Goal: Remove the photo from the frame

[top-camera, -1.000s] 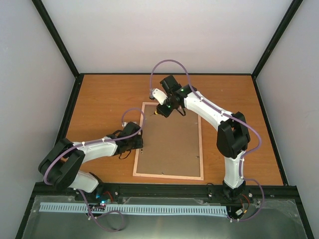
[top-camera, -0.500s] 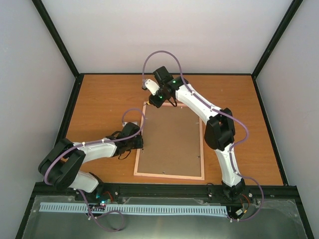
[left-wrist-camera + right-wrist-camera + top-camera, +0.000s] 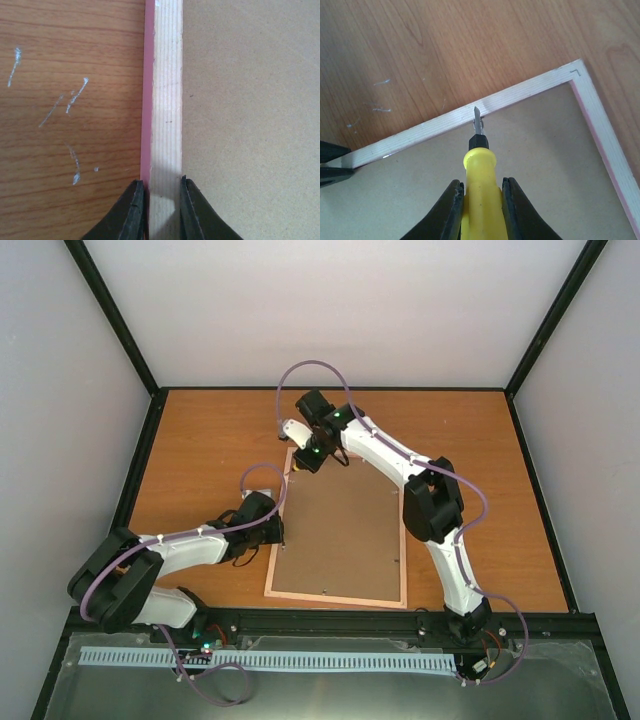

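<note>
The frame [image 3: 340,540] lies face down on the table, its brown board up and its pink border around it. The photo is hidden under the board. My left gripper [image 3: 277,536] is shut on the frame's left rail; in the left wrist view the jaws [image 3: 161,200] pinch the pale wood rail [image 3: 167,100]. My right gripper [image 3: 305,462] is shut on a yellow-handled screwdriver [image 3: 481,170] at the frame's far left corner. The tip rests at a small metal tab [image 3: 479,120] on the inner edge of the left rail.
The wooden table [image 3: 200,440] is ringed by a black border and white walls. The left gripper's fingers [image 3: 330,160] show at the left edge of the right wrist view. The frame's far right corner [image 3: 577,72] lies flat on the table.
My right gripper has moved left over the board with the screwdriver, to the frame's left rail. The frame has shifted slightly, and the left arm with it.
</note>
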